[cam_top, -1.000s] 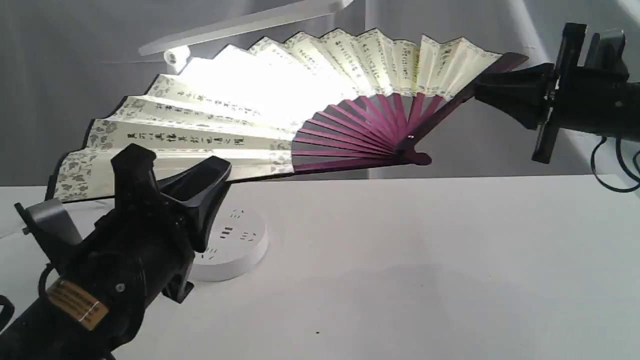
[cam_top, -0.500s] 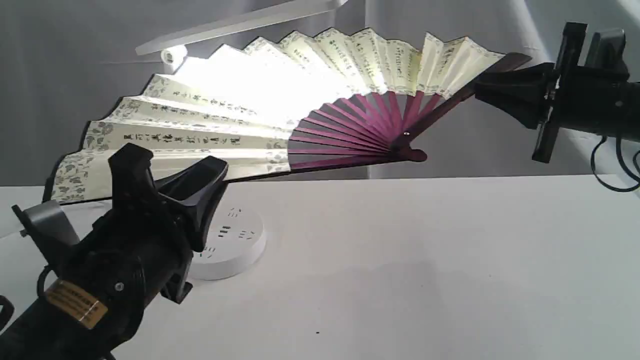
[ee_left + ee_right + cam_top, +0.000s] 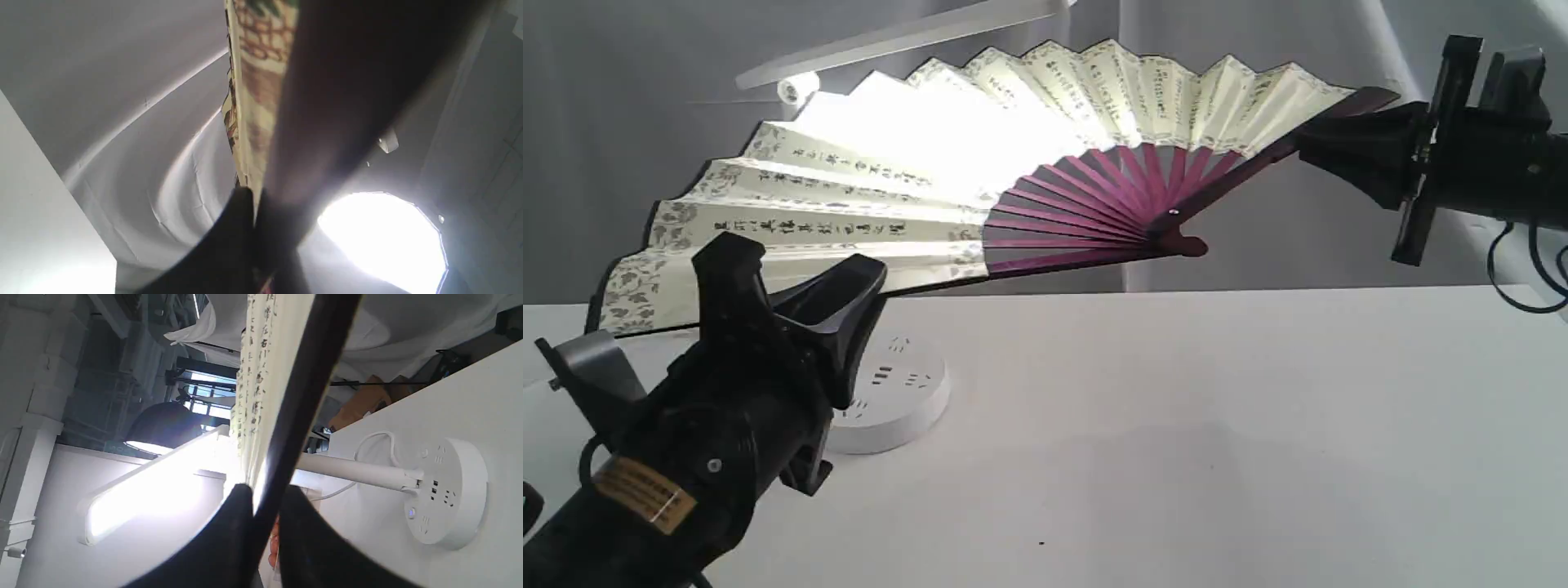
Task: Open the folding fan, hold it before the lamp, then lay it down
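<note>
Left end effector [image 3: 796, 273], low on the left of the exterior view, had its fingers pressed together on the lower guard of the folding fan [image 3: 931, 163]. The left wrist view showed the same pinch [image 3: 254, 200], with the brown and green painted side of the leaf [image 3: 261, 81] running straight out from the fingertips. Right end effector [image 3: 1305, 147], high on the right, was likewise closed on the opposite guard near its outer end. In the right wrist view the dark guard passed between the two black fingers [image 3: 261, 498], with the calligraphy columns [image 3: 255, 375] just beside it.

Between the two grips the fan was spread wide and held in the air, clear of the counter [image 3: 1217, 449]. Its maroon ribs [image 3: 1094, 212] converged on a pivot [image 3: 1172, 214] that lay nearer the right end effector. The leaf arched from the lower left up to the upper right.

The lamp [image 3: 351, 471] stood behind the fan. Its lit bar head [image 3: 890, 39] showed above the leaf's upper edge, and the paper in front of it glowed white. The round base [image 3: 890, 400], with its socket slots, sat on the counter just beside the left end effector and below the lower guard.
</note>
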